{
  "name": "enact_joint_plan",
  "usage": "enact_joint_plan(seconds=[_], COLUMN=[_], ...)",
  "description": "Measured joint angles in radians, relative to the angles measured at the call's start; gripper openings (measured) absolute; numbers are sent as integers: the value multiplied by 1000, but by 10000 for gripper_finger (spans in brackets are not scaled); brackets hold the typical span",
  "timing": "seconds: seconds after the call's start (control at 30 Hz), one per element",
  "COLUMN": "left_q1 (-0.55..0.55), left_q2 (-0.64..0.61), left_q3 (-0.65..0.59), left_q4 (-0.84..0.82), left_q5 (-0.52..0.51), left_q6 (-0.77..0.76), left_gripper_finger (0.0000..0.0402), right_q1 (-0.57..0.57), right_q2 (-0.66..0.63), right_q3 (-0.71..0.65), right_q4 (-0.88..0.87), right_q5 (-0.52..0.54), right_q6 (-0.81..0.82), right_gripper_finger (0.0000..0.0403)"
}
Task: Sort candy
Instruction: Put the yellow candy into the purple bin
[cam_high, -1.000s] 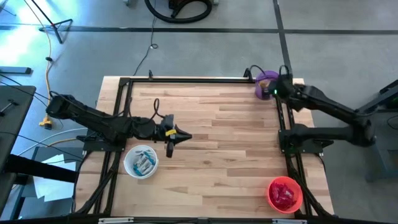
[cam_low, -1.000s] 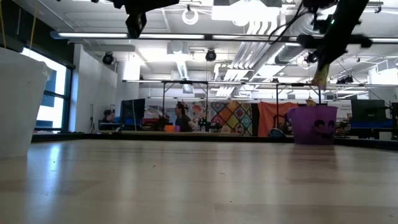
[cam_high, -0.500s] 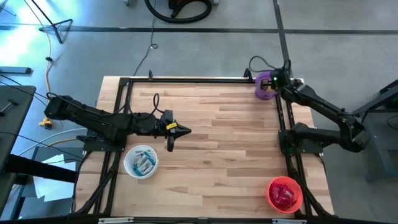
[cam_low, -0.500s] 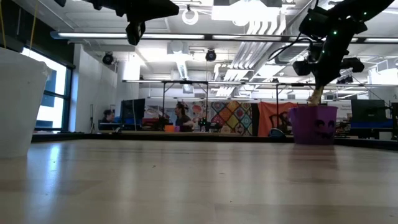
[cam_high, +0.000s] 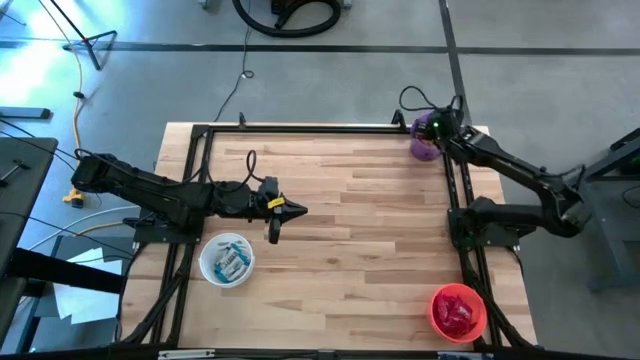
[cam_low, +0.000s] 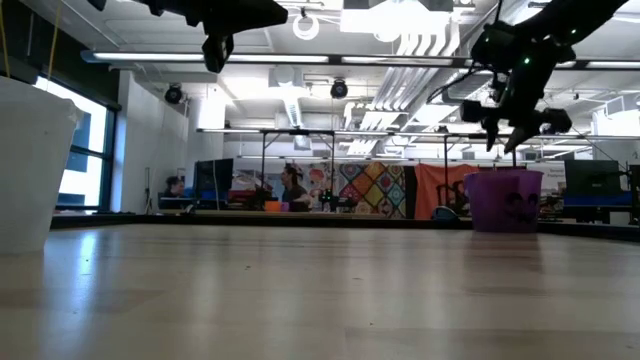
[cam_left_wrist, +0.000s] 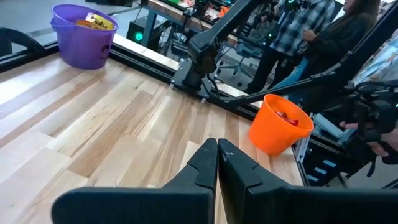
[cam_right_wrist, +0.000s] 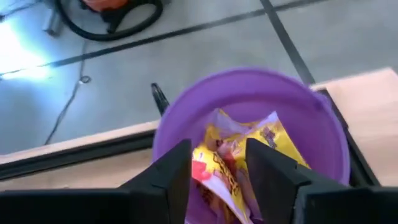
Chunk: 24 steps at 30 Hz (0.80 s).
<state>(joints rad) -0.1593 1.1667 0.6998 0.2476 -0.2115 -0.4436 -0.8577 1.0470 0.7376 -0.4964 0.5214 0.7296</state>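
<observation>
My right gripper (cam_right_wrist: 219, 148) hangs open just above the purple bowl (cam_high: 428, 140) at the table's far right corner, fingers pointing down into it. Yellow candy (cam_right_wrist: 281, 143) lies inside the bowl, below the fingers. In the low view the open fingers (cam_low: 505, 138) stand over the bowl's rim (cam_low: 505, 175) with nothing between them. My left gripper (cam_high: 300, 211) is shut and holds nothing, hovering above the left half of the table; its closed fingertips (cam_left_wrist: 217, 152) point toward the table's right side.
A clear white bowl (cam_high: 227, 260) with light blue candy stands near the left front. A red bowl (cam_high: 458, 312) with red candy stands at the right front corner. Black frame rails (cam_high: 300, 127) run along the table's edges. A person (cam_left_wrist: 311, 31) stands beyond the table.
My right gripper has swung toward the far edge and down until it is over the purple bowl, then opened. The yellow candy it carried has left its fingers and is gone from the low view.
</observation>
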Motion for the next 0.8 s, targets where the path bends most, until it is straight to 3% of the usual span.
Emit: enact_joint_plan(seconds=[0.1,0.27,0.47,0.63,0.8], left_q1=[0,-1,1,17,85], left_q2=[-1,-21,-77,-157,-245], left_q3=[0,0,1,1,0], left_q4=[0,-11,-82,-175,-203], left_q5=[0,0,0,1,118], left_q6=[0,10,28,73,146], left_gripper_finger=[0,0,0,0,0], right_q1=[1,1,-19,-26,43], right_q2=[57,136,194,137,40], right_q3=[0,0,0,7,19], right_q4=[0,-2,-4,48,115], right_q5=[-9,-59,-72,-137,-238], right_q6=[31,33,36,-120,-288], right_gripper_finger=[111,11,19,3,1])
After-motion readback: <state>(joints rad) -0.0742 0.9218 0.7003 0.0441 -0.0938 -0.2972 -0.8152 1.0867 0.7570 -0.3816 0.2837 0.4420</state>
